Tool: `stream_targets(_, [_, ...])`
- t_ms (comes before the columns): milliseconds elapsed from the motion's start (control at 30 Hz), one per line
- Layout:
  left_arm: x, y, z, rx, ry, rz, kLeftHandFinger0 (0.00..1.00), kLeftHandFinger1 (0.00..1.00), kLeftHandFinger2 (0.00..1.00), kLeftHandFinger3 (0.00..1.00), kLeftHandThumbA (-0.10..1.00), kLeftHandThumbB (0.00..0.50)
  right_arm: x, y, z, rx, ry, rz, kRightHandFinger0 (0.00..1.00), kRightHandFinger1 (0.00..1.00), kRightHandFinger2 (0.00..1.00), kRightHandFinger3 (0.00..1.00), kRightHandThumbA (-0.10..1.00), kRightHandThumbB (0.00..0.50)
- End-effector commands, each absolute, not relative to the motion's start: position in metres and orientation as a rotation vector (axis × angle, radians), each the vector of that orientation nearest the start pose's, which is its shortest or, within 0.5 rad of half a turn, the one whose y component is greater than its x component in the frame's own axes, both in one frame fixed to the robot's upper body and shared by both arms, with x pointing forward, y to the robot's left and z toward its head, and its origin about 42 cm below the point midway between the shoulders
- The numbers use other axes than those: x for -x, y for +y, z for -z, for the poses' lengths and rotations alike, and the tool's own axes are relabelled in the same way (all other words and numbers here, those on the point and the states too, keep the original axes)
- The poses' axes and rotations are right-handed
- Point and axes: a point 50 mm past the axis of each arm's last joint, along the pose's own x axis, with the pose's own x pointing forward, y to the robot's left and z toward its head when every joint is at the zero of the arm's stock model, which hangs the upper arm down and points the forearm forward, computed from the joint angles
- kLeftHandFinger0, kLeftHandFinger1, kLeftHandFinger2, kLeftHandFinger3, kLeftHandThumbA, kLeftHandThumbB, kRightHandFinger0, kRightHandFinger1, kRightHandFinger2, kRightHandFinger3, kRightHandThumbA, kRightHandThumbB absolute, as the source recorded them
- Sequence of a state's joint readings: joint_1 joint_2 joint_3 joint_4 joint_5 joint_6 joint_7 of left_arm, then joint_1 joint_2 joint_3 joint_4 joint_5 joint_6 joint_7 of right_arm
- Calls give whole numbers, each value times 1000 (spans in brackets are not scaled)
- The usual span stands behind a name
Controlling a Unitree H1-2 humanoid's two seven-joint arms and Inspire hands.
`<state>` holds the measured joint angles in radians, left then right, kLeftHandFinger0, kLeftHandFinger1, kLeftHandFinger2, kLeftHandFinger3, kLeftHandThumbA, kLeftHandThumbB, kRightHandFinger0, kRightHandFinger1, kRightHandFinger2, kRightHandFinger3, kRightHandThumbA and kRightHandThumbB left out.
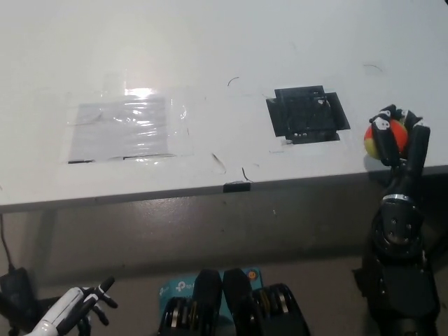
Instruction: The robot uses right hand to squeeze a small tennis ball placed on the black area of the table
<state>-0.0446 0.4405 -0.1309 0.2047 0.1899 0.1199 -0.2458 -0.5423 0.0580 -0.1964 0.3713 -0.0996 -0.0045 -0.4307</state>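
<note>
A small orange and yellow tennis ball (382,136) sits in my black right hand (399,137), whose fingers are closed around it. The hand is over the white table, near its front edge, to the right of the black taped area (306,114). The black area itself is bare. My white left hand (78,306) rests below the table edge at the lower left, its fingers spread and holding nothing.
A clear glossy plastic sheet (126,129) lies taped on the white table (210,56) at the left. A small black tab (237,186) sticks to the front edge. Thin pen marks dot the surface.
</note>
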Motion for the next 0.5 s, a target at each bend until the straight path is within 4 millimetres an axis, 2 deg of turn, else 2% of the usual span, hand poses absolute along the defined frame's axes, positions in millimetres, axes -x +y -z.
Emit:
stream_targets(0, [-290,349,-78,-644,291,293,197,151,351,457,1000,490,-438,-197,-256,-972,-143,351,0,0,234,324,-100,0])
stream_targets(100, [-291,348,-80,-648,291,295,201,158,349,476,1000,482,-432,-193,-251,-1009,-127,354,0,0,263,336,-100,34])
stream_targets(200, [-291,348,-80,-645,286,298,199,166,370,496,1000,458,-428,-190,-247,-1020,-125,358,0,0,250,319,-100,24])
stream_targets(300, [-292,350,-79,-644,285,300,177,142,354,497,1000,477,-425,-188,-243,-1028,-124,363,0,0,207,283,-100,4])
stream_targets(400, [-289,350,-75,-633,276,302,164,126,339,468,1000,486,-421,-189,-240,-1029,-127,357,0,0,204,294,-100,0])
stream_targets(467, [-289,351,-75,-646,290,298,206,174,381,500,1000,498,-419,-190,-240,-1039,-127,355,0,0,199,299,-100,0])
